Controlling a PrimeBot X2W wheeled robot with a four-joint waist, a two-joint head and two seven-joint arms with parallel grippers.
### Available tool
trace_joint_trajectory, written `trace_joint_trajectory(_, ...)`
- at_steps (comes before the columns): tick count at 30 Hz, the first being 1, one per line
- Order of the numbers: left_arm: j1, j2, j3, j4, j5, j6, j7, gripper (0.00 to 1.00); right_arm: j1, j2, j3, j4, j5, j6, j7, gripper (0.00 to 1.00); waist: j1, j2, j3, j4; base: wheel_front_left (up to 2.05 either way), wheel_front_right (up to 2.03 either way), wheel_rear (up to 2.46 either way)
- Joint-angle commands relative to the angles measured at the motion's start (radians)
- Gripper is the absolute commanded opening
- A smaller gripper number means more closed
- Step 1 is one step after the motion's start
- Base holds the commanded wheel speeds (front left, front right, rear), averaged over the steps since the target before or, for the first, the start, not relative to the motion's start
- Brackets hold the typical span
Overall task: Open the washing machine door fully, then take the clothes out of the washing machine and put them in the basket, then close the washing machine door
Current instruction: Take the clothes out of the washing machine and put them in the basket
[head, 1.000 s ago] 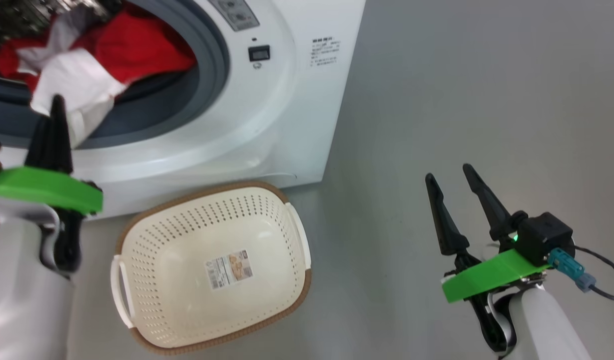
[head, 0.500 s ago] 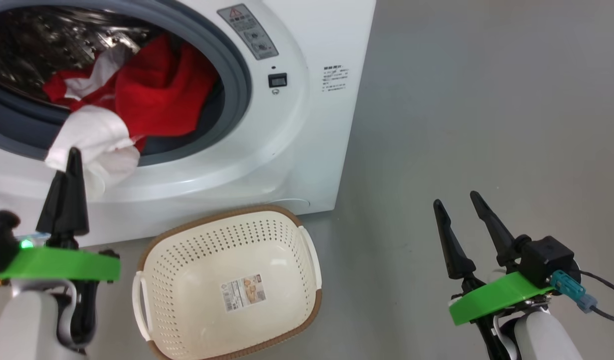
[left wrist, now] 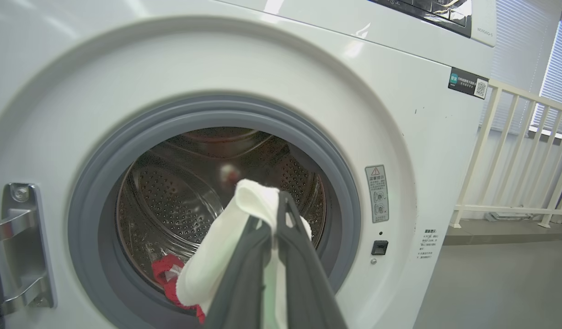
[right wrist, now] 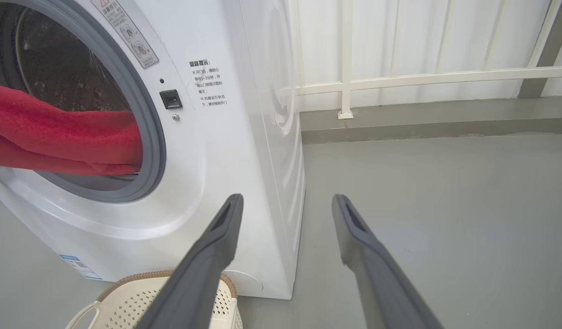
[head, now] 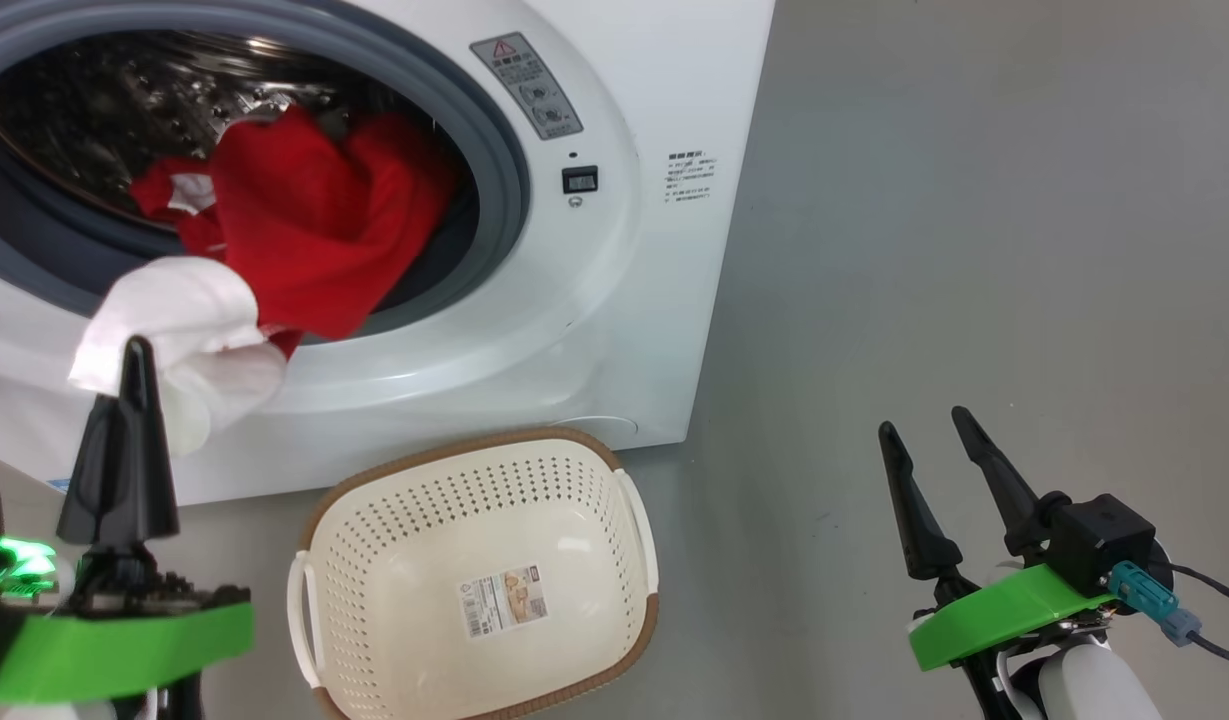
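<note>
The washing machine stands with its drum mouth uncovered; its door is out of view to the left, and a steel hinge shows there. Red and white clothes spill over the grey rubber ring. My left gripper is shut on the white end of the clothes, just in front of the opening, with the red part trailing back into the drum. The basket sits on the floor below the machine's front, holding nothing but its label. My right gripper hangs open to the basket's right.
Grey floor stretches to the right of the machine. A white railing runs along the wall behind it. The basket's near rim lies well to the left of my right gripper.
The head camera has shifted. My left gripper has drawn back from the drum, pulling the white end and more red fabric out over the ring. The right gripper has not moved.
</note>
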Motion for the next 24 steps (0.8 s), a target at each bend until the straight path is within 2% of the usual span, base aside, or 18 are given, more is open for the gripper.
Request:
trace_joint_trajectory(1, 0.014, 0.011, 0.043, -0.085, 0.018, 0.002, -0.009, 0.00, 0.004, -0.003, 0.021, -0.026, -0.004, 0.002, -0.012, 1.00, 0.0000, 0.0000, -0.003, 0.001, 0.00, 0.00, 0.00)
trace_joint_trajectory(7, 0.074, -0.006, 0.027, -0.234, 0.037, 0.010, -0.006, 0.00, 0.007, -0.006, 0.017, -0.029, -0.004, 0.002, -0.012, 1.00, 0.0000, 0.0000, -0.002, 0.006, 0.00, 0.00, 0.00)
trace_joint_trajectory(12, 0.104, -0.016, -0.012, -0.238, 0.028, 0.009, 0.014, 0.00, 0.001, -0.005, 0.023, -0.030, -0.005, 0.002, -0.012, 1.00, 0.0000, 0.0000, 0.008, 0.004, 0.00, 0.00, 0.00)
trace_joint_trajectory(17, 0.113, -0.023, -0.052, -0.098, 0.008, 0.006, 0.013, 0.00, -0.016, -0.003, 0.030, -0.031, -0.006, 0.002, -0.012, 1.00, 0.0000, 0.0000, 0.032, -0.005, 0.00, 0.00, 0.00)
trace_joint_trajectory(24, 0.048, -0.021, -0.117, 0.229, -0.014, -0.001, -0.004, 0.00, -0.034, 0.000, 0.031, -0.036, -0.009, 0.002, -0.012, 1.00, 0.0000, 0.0000, 0.077, -0.020, 0.00, 0.00, 0.00)
